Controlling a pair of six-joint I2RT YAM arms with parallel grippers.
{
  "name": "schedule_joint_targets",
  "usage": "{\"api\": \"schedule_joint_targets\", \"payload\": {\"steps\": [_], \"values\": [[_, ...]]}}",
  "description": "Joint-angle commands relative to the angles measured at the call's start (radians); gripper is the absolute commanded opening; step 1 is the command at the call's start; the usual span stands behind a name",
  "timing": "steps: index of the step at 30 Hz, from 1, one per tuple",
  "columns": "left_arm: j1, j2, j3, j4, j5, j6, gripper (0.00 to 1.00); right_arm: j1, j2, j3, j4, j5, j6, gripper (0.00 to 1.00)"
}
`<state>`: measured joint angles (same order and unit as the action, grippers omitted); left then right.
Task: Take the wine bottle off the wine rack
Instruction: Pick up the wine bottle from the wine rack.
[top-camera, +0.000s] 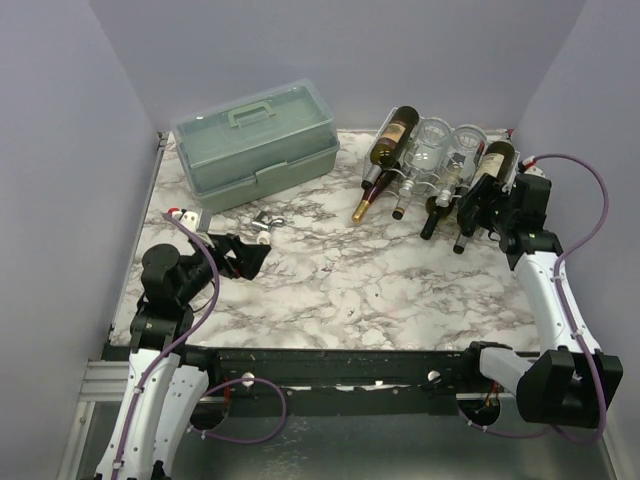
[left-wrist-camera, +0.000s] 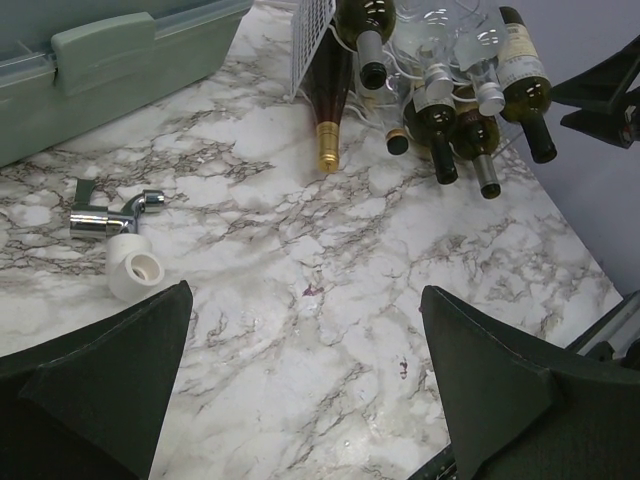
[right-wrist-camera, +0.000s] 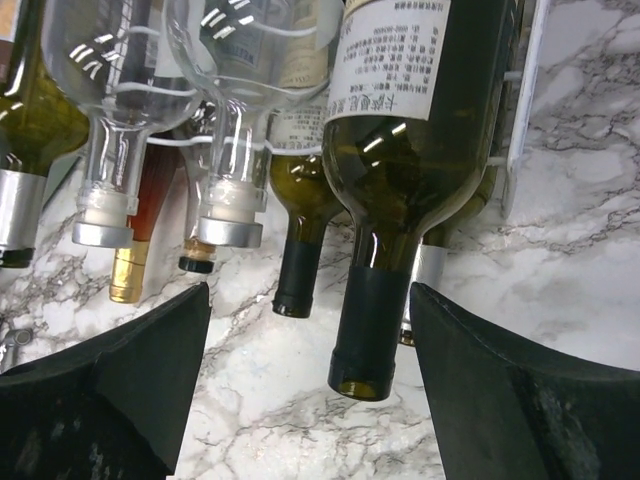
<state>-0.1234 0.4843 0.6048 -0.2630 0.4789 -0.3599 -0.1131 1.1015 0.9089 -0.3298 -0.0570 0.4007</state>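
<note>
The white wire wine rack (top-camera: 447, 186) stands at the back right and holds several bottles, necks pointing toward me. The rightmost wine bottle (top-camera: 492, 167) is dark green with a white label. In the right wrist view its neck (right-wrist-camera: 368, 325) hangs between the fingers of my right gripper (right-wrist-camera: 310, 290), nearer the right finger (right-wrist-camera: 500, 380) and touching neither. That gripper (top-camera: 475, 210) is open. A white wire of the rack (right-wrist-camera: 522, 110) runs beside the bottle. My left gripper (top-camera: 252, 256) hovers open over bare marble (left-wrist-camera: 305, 290) at the left, with nothing between its fingers.
A grey-green toolbox (top-camera: 255, 140) with a handle sits at the back left. A chrome fitting (left-wrist-camera: 100, 215) and a small white cylinder (left-wrist-camera: 135, 268) lie near the left gripper. Clear and dark bottles (right-wrist-camera: 225, 120) crowd the rack left of the green one. Walls close in on both sides.
</note>
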Motion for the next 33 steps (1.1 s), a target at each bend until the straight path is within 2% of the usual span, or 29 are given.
{"api": "schedule_joint_targets", "payload": {"steps": [1,19,33], "values": [[0.006,-0.011,-0.006,0.016,-0.032,0.009,0.99,-0.002,0.005,-0.038,0.051,-0.001,0.013,0.83],[0.008,-0.043,-0.004,0.009,-0.049,0.021,0.99,-0.002,0.036,-0.096,0.095,0.053,0.059,0.76],[0.011,-0.052,-0.005,0.011,-0.042,0.026,0.98,-0.002,0.154,-0.08,0.116,0.053,0.087,0.65]]}}
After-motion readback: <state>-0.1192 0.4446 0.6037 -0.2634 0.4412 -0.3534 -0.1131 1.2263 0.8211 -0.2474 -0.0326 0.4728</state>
